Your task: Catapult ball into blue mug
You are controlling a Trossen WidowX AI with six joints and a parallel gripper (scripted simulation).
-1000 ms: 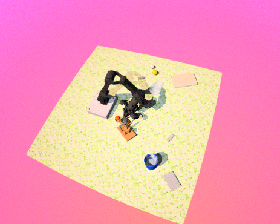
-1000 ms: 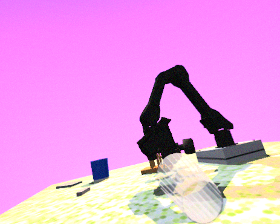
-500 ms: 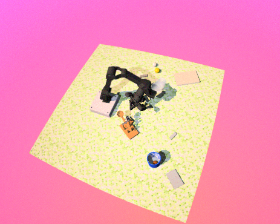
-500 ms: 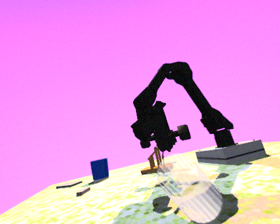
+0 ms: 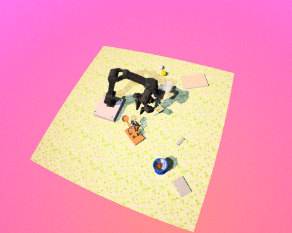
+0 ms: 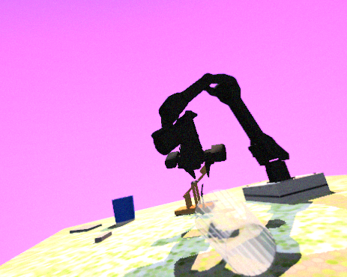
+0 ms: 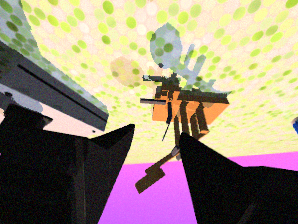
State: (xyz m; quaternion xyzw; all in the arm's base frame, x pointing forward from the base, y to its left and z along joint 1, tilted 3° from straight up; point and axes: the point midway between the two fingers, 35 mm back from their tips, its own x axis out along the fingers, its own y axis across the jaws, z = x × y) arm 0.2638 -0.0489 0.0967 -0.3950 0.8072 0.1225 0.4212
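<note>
The orange ball (image 5: 159, 165) shows inside the blue mug (image 5: 161, 172) (image 6: 124, 209), which stands upright; a sliver of the mug is at the right edge of the wrist view. The orange catapult (image 5: 135, 138) (image 6: 181, 212) (image 7: 217, 112) stands on the mat. Its throwing arm is raised, with the round cup (image 5: 125, 118) at the arm's end, empty as far as the top view shows. My gripper (image 5: 139, 111) (image 6: 201, 177) (image 7: 157, 132) is open and empty. It hangs above the mat beside the catapult, fingertips apart, clear of the base.
The robot base (image 5: 106, 110) (image 6: 285, 192) is near the catapult. A clear cylinder (image 5: 167, 87) (image 6: 243, 239) lies beyond the gripper. White (image 5: 161, 67) and yellow (image 5: 163, 73) balls and a pinkish slab (image 5: 195, 81) lie farther back. A small grey block (image 5: 180, 141) (image 6: 103, 237) and grey plate (image 5: 182, 186) (image 6: 85, 228) lie near the mug.
</note>
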